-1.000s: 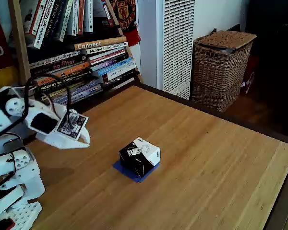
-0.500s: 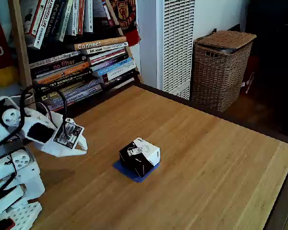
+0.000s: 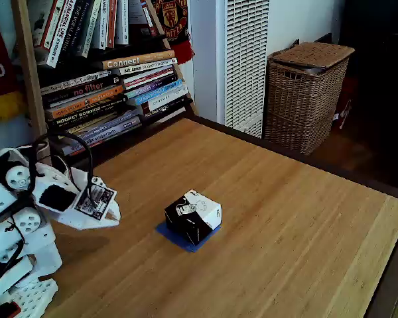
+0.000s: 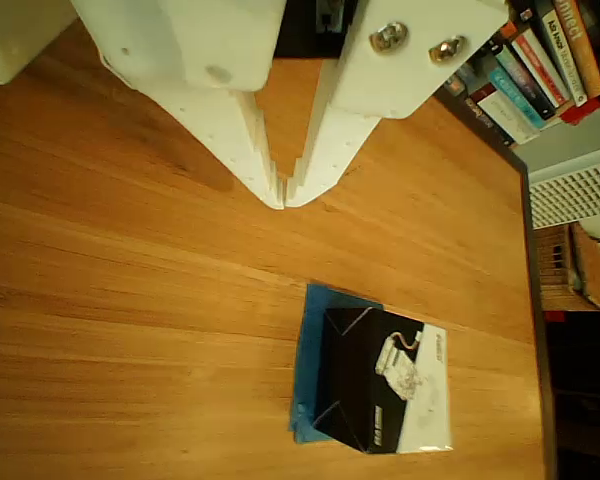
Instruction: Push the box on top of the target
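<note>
So the wooden table (image 3: 285,218) takes up most of the fixed view, with a bookshelf (image 3: 106,79) at the far left and a wicker basket (image 3: 305,93) at the far right. The white arm (image 3: 26,199) sits at the near left edge, well apart from the action. Its gripper (image 4: 283,203) hangs above bare wood in the other view, fingertips touching at the point, so the claw is closed and holding nothing. The box (image 3: 193,216) sits around the middle of the table, and it looks like it's on the target (image 3: 175,237) already. In the fixed view just a sliver of blue pokes out along the near-left side of the box; in the other view a blue strip shows along the left and top of the box (image 4: 380,392), so it's shifted a bit off centre on the target (image 4: 307,360). I'd call the job basically done; at most a small nudge is left to square it up.
</note>
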Tool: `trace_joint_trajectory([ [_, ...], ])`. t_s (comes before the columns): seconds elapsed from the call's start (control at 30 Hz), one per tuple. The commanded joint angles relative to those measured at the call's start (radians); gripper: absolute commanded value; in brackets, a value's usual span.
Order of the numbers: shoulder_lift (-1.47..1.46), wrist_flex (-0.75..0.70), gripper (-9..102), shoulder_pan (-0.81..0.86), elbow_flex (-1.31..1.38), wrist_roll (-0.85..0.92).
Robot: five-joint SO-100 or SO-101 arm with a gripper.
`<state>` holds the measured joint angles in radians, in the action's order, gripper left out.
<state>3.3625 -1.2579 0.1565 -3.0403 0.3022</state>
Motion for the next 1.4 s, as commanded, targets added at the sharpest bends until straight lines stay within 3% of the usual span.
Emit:
trace_joint_trajectory([
  [0.0, 0.015, 0.012, 0, 0.005, -0.011, 0.009],
  [0.73, 0.014, 0.130, 0, 0.000, -0.179, -0.009],
  [1.37, 0.015, 0.100, 0, 0.012, -0.183, -0.003],
])
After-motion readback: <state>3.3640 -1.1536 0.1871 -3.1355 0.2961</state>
